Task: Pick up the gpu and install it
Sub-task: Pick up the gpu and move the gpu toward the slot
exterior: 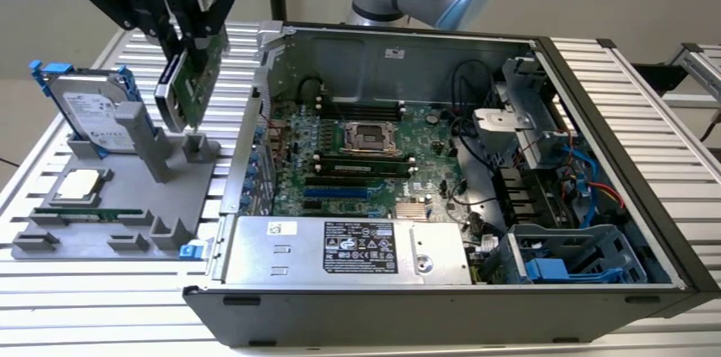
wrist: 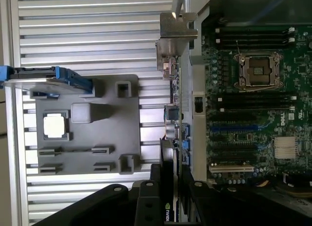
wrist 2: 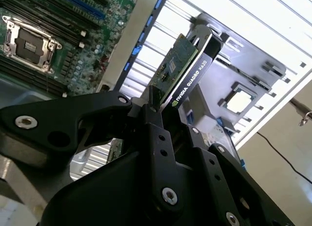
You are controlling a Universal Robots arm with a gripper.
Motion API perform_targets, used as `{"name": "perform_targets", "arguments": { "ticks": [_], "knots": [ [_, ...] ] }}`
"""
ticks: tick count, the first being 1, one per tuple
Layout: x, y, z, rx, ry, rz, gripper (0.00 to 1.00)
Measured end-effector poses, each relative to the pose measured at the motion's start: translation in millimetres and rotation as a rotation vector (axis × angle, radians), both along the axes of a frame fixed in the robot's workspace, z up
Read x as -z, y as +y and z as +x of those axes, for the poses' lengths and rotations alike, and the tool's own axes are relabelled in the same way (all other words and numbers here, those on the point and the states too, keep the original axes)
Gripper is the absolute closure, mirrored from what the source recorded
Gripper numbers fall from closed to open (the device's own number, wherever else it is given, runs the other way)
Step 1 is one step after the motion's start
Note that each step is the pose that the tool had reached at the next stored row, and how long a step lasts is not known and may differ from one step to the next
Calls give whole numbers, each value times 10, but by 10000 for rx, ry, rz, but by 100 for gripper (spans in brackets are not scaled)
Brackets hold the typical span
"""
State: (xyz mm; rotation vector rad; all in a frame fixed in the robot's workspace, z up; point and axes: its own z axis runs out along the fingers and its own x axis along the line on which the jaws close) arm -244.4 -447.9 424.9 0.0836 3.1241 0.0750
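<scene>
As my black fingers (wrist 2: 155, 123) clamp it, the flat green gpu (exterior: 189, 87) hangs tilted over the grey holder (exterior: 124, 198) on the ribbed bench (exterior: 113, 298).

The exterior view looks down obliquely on the counter (exterior: 631, 70), computer case (exterior: 428, 323) centre frame. Both wrist views look closely along the tool (wrist 2: 163, 102), sharing tray (wrist: 97, 133) and motherboard (wrist: 243, 138).

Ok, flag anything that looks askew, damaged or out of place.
Nothing looks damaged or spilled. Only the gpu stands out: gripped by the hand, it hangs slanted above the grey holder, outside the open computer case.
</scene>
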Motion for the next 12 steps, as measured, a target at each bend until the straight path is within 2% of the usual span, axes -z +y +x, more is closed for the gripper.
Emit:
{"name": "perform_targets", "arguments": {
  "ticks": [12],
  "knots": [
    [0, 0, 199, 0, 1, 0, 100]
  ]
}}
